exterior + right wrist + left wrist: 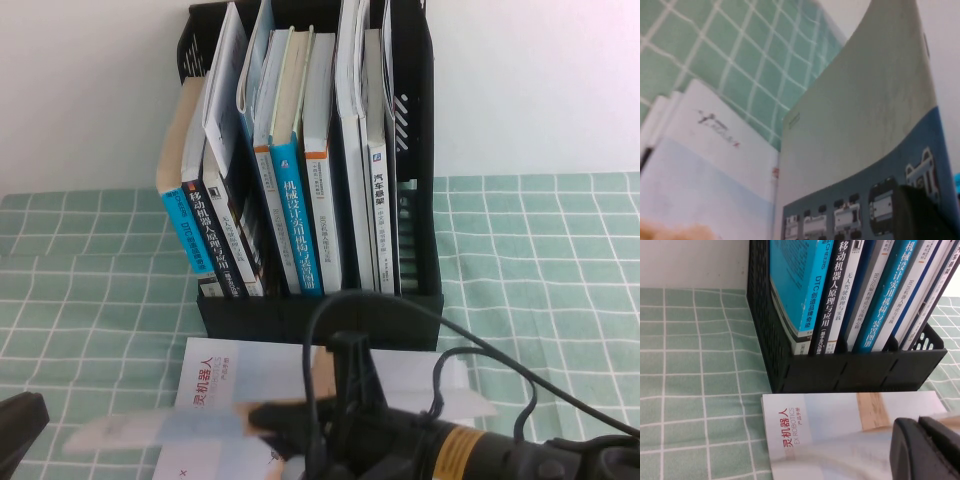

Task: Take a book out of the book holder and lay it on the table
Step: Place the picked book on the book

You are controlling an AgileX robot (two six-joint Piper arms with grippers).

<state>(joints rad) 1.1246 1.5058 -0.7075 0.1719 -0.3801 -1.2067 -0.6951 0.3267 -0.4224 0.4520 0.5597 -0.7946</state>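
The black book holder stands on the table, packed with upright blue-spined and white-spined books. In front of it my right gripper is shut on the book, a thin booklet held low and roughly level; its grey and blue cover curves past the finger. It shows as a pale streak in the left wrist view. My left gripper sits at the near left, shut and empty.
A white booklet with a red title and a tan band lies flat on the cloth under the held one. A black cable loops over the right arm. A white wall stands behind the holder.
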